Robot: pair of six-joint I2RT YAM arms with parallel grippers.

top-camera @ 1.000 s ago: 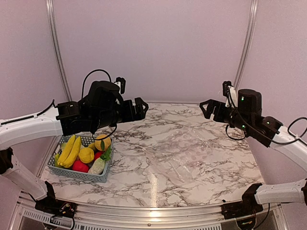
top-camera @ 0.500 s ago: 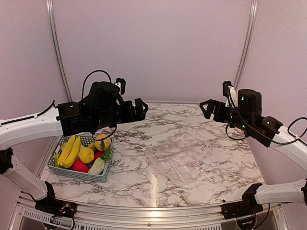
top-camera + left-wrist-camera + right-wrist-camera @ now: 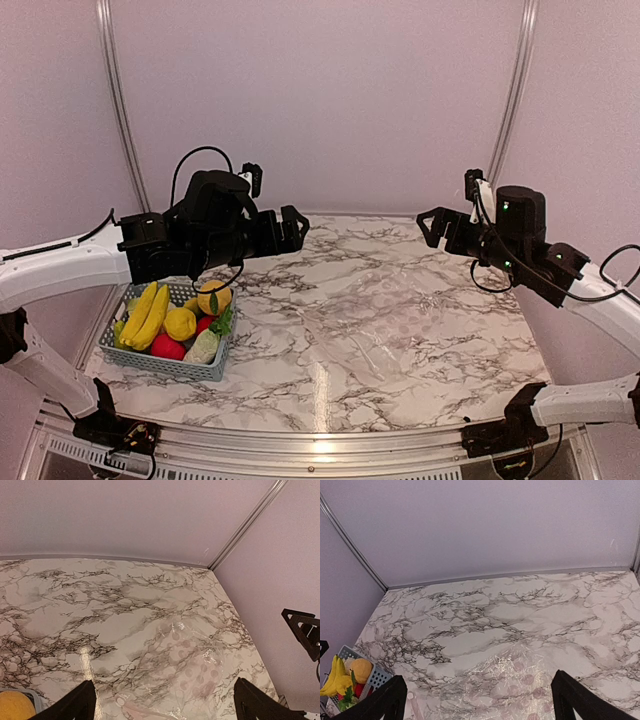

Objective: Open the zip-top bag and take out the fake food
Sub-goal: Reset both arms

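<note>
Both arms up, jaws wide, bag flat on the marble.

Biggest first: the marble table (image 3: 300,395), and on its right-centre lies the zip-top bag (image 3: 400,320), clear, dotted, glinting and flat. Over at the near-left corner sits the light blue basket (image 3: 160,367), with the fake food (image 3: 180,322) piled in it: bananas, lemon, orange, red apple, cabbage. The left gripper (image 3: 296,226) hangs in the air beyond the basket, fingers spread, holding nothing. The right gripper (image 3: 428,226) hovers over the far right, also spread wide and empty.
</note>
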